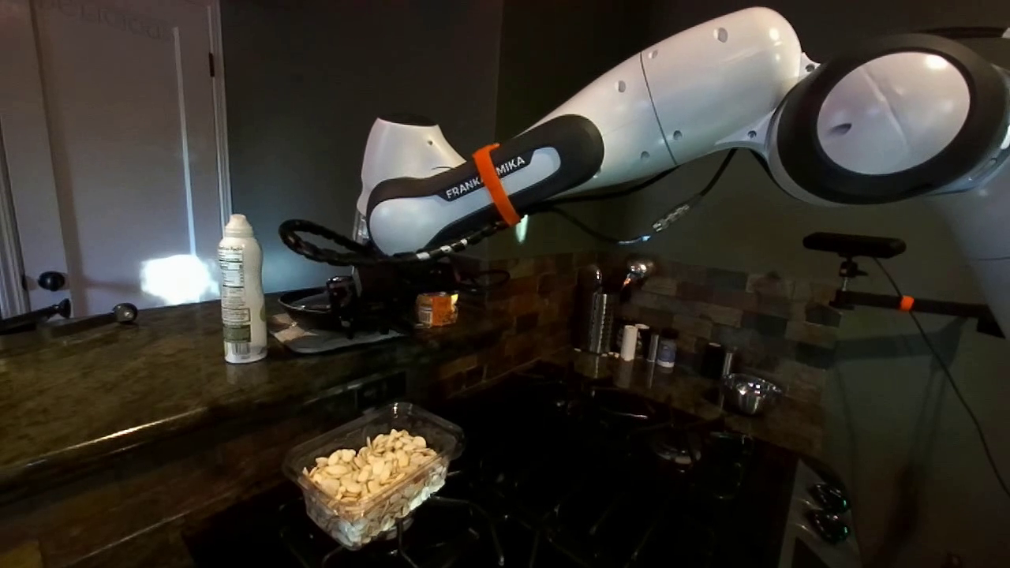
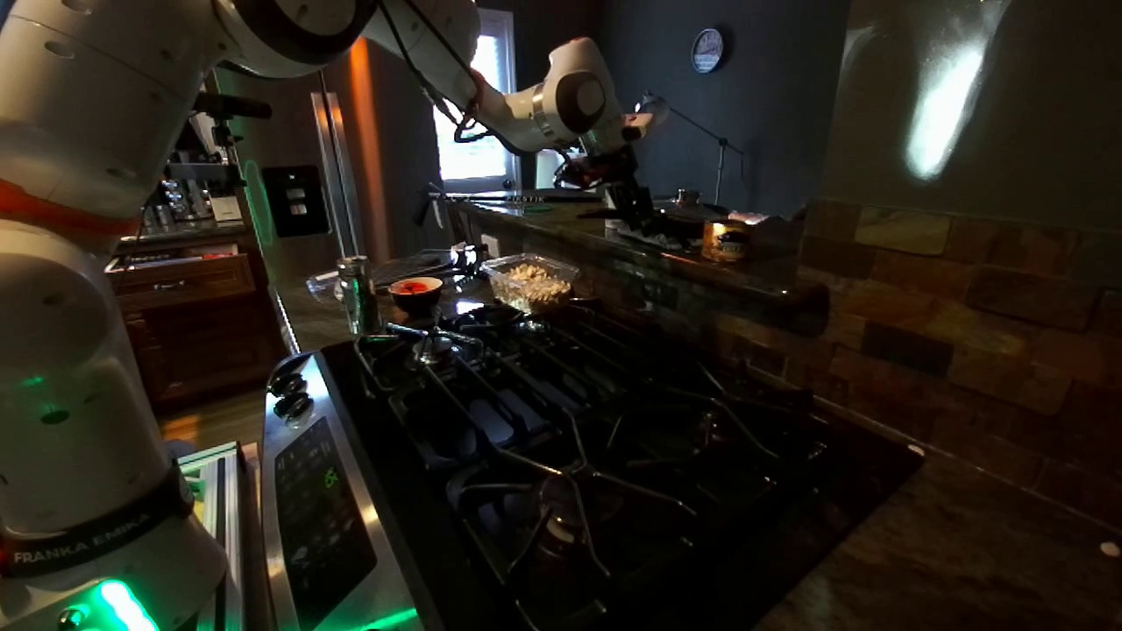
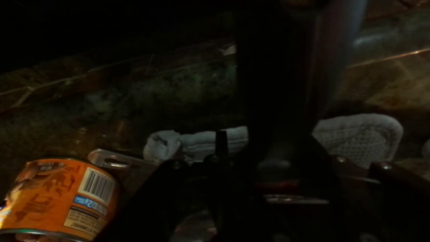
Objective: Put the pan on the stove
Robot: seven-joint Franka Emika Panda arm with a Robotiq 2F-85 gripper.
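The dark pan [image 1: 298, 302] sits on a light cloth [image 1: 316, 339] on the raised counter; in an exterior view it is dim behind the gripper [image 2: 692, 210]. My gripper [image 1: 341, 304] is low beside the pan; it also shows in an exterior view [image 2: 635, 206]. In the wrist view a thick dark bar, seemingly the pan handle [image 3: 285, 84], runs down between the jaws [image 3: 277, 158]. It is too dark to tell whether the fingers press on it. The black stove [image 2: 491, 421] with its grates lies below the counter; it shows in both exterior views [image 1: 552, 473].
An orange can [image 1: 436, 308] stands close to the gripper, also in the wrist view [image 3: 63, 195]. A white bottle [image 1: 243, 292] stands on the raised counter. A clear tub of pale slices [image 1: 371, 473] stands at the stove's end. A small bowl [image 2: 415, 296] and a shaker [image 2: 357, 294] are near it.
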